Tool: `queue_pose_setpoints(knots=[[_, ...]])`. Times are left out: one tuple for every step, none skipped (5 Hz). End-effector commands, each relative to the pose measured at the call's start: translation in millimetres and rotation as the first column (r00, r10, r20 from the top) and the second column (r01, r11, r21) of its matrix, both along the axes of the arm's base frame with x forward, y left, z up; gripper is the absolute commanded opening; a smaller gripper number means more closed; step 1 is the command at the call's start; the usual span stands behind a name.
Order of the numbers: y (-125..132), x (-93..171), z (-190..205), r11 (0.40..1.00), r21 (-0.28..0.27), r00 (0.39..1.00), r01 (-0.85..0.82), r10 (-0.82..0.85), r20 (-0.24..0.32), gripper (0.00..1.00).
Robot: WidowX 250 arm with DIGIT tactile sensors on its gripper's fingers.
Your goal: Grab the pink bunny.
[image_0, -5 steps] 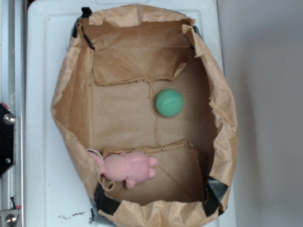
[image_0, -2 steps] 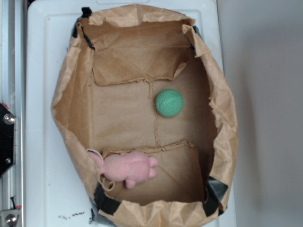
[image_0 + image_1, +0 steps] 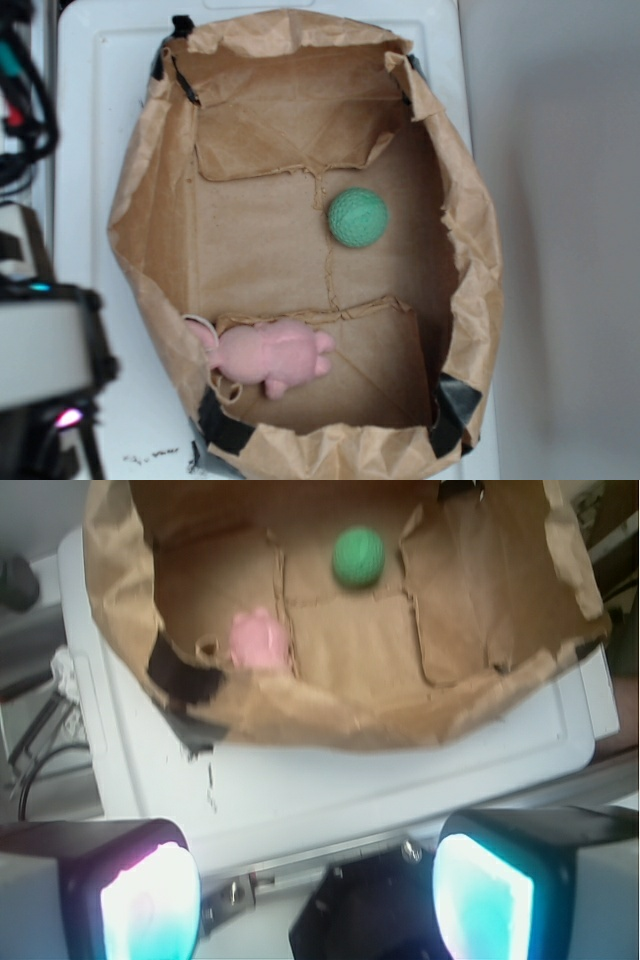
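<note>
Gripper first, since it is nearest: its two lit pads fill the bottom corners of the wrist view, wide apart with nothing between them, hanging outside the bag over the white surface. That is the change — a second ago the exterior view showed only the bag and its contents, and now the blurred bulk of the arm has come in along the left edge, with cables at the top corner. Nothing inside the bag has shifted. The bunny lies in the lower left corner of the bag floor, pressed against the paper wall with its white-edged ear touching it; in the wrist view it shows as a pink blob just past the taped near rim. Beyond it, well apart, sits the ball. I judge the approach has only begun — the gripper must clear the rim and drop into that tight corner, where the wall may crowd one finger.
</note>
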State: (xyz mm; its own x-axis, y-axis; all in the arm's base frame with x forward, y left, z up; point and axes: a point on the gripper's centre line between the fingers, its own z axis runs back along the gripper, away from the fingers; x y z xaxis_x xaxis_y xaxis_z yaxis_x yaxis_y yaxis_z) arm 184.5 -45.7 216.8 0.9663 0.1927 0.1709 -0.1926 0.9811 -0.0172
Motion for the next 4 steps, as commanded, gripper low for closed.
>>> queue_pose_setpoints(knots=[[3.0, 40.9, -28.5, 0.997, 0.036, 0.996, -0.071, 0.069, 0.062, 1.00], [11.0, 60.6, -40.2, 0.994, 0.050, 0.994, -0.100, 0.097, 0.056, 1.00], [25.8, 79.8, -47.8, 0.990, 0.050, 0.991, -0.129, 0.127, 0.035, 1.00], [35.1, 89.2, -57.4, 0.987, 0.058, 0.989, -0.148, 0.148, -0.003, 1.00]])
